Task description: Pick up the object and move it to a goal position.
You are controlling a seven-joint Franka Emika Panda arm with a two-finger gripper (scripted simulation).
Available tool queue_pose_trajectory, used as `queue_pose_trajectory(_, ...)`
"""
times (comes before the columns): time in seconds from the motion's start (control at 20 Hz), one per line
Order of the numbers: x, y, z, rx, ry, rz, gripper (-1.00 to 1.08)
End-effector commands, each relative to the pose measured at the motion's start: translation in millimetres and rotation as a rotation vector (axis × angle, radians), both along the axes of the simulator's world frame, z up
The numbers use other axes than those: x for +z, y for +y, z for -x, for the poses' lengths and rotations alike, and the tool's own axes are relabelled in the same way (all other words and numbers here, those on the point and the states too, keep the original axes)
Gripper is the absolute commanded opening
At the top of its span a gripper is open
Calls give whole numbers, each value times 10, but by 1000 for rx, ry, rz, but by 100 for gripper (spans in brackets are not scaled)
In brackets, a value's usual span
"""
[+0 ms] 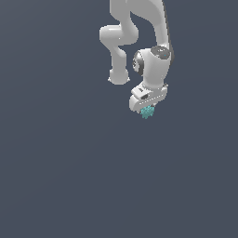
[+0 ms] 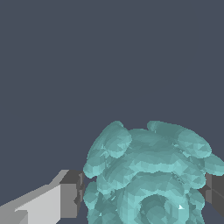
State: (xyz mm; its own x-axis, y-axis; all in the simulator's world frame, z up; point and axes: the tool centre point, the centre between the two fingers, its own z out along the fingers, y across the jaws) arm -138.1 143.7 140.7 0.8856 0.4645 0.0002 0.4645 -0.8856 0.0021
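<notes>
Holding the teal object (image 1: 147, 111) between its two fingers (image 2: 70, 194), the hand (image 1: 148, 110) is clamped on it, toward the exterior view's right. For the carry I would keep this pressure and move slowly, because the lumpy surface may slip between the pads.

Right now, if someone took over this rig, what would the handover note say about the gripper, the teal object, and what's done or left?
Gripper: shut on the teal object, one finger pad at each side of it in the wrist view.
Object: at the fingertips, below the white hand in the exterior view; whether it is off the surface cannot be told.
Done: grasp made.
Left: carry it to the goal; no goal marker shows in either view.
</notes>
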Motion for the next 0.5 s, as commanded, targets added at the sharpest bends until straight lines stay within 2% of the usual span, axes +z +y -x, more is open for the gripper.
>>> queue_pose_trajectory(0.0, 85, 203, 19, -2, 1, 0, -100)
queue_pose_trajectory(0.25, 198, 475, 31, -2, 1, -1, -100)
queue_pose_trajectory(0.45, 235, 566, 30, -2, 1, -2, -100)
